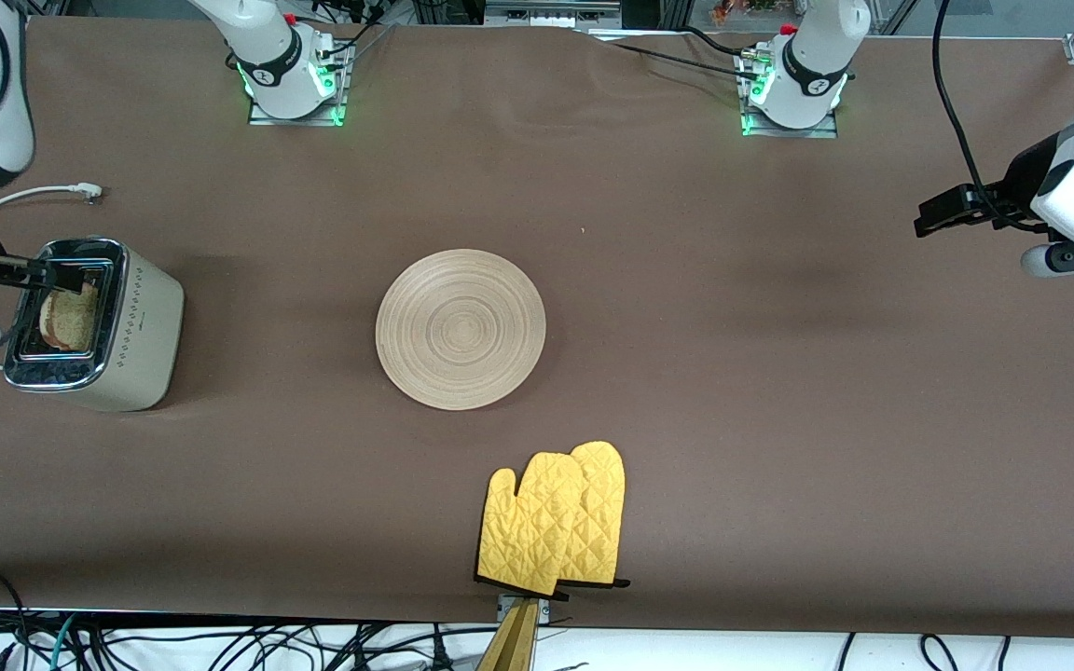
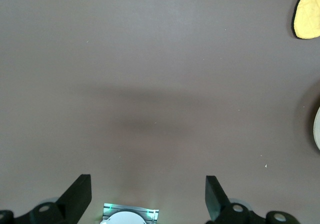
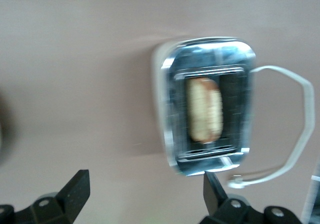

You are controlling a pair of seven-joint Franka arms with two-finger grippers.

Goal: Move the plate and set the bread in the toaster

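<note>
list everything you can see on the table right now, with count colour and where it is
plate: 1, light beige, bare, mid-table
toaster: 1, cream with chrome top, right arm's end of the table
bread: 1 slice, light brown, in a toaster slot
cord: 1, white, beside the toaster
oven mitts: 2, yellow, overlapping, nearer the front camera than the plate
left gripper: open, over bare table, waiting
right gripper: open, over the toaster
</note>
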